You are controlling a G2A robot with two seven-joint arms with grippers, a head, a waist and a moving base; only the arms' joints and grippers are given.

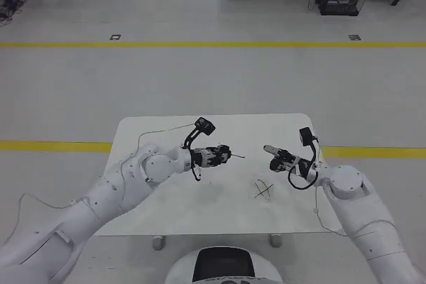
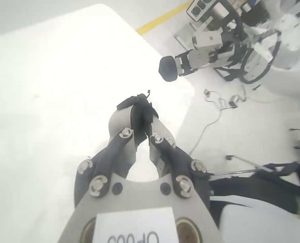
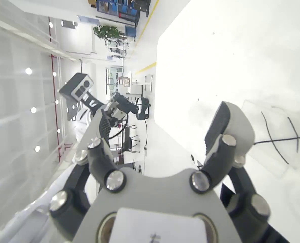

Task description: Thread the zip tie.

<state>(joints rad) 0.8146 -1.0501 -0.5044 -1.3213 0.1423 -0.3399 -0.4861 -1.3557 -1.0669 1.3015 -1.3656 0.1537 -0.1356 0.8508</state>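
Top view: over the middle of the table (image 1: 163, 206), the left claw (image 1: 220, 154) holds the zip tie (image 1: 236, 156). Its tail points at the right claw (image 1: 271, 150) nearer the right edge, probably ready for threading. Spare ties (image 1: 263, 189) lie toward the front edge.

Left wrist view: the left claw (image 2: 142, 112) is clenched on the zip tie (image 2: 146, 102).

Right wrist view: the right claw (image 3: 162, 127) is spread wide and holds nothing.

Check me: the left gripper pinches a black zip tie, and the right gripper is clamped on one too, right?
Not quite. The left gripper does pinch a black zip tie, but the right gripper is open and holds nothing, as the right wrist view shows.
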